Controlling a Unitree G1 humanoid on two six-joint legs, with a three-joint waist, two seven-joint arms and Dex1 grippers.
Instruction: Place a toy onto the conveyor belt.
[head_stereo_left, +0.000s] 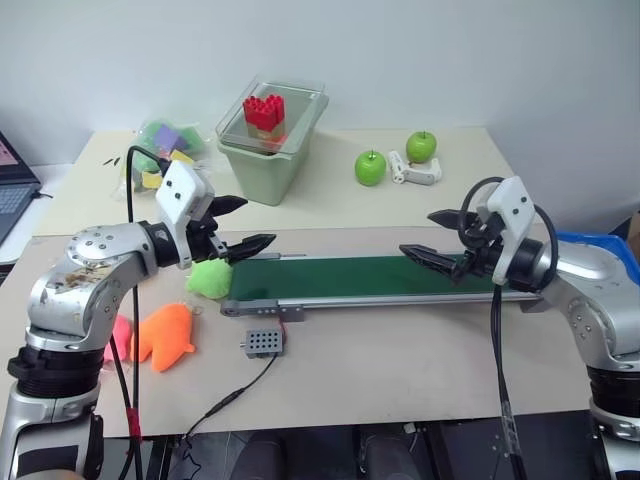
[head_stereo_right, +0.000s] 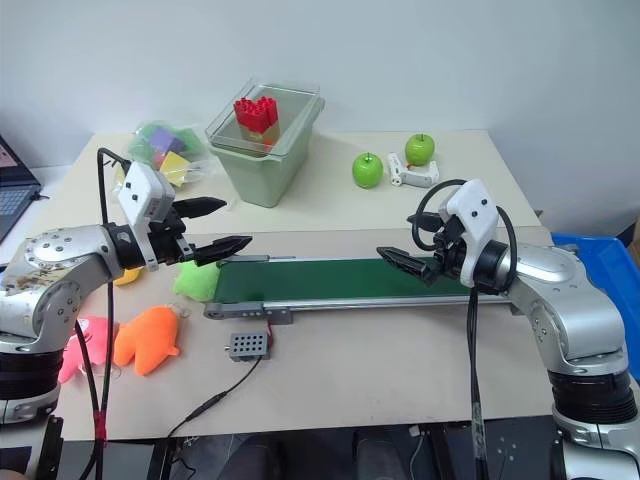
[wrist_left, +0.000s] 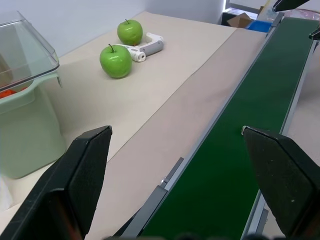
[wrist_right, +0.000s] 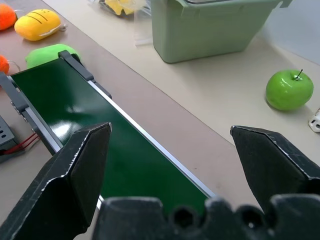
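Grey switch box (head_stereo_left: 262, 343) on a cable sits nearest on the beige table (head_stereo_left: 400, 370), which is backed by a white wall (head_stereo_left: 450, 50). The small orange plush toy (wrist_right: 5, 15) lies beyond the left end of the long dark green conveyor belt (head_stereo_left: 370, 275), beside a yellow plush (wrist_right: 37, 24). The left gripper (head_stereo_left: 258, 222) and right gripper (head_stereo_left: 418, 232) hover with fingers apart, empty.

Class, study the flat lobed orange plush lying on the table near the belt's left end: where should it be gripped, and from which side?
Probably from above, with the open left tool, which is nearest it. The orange plush lies flat on the table, so a sideways approach offers little to pinch. Close across its narrower middle rather than on the lobes.
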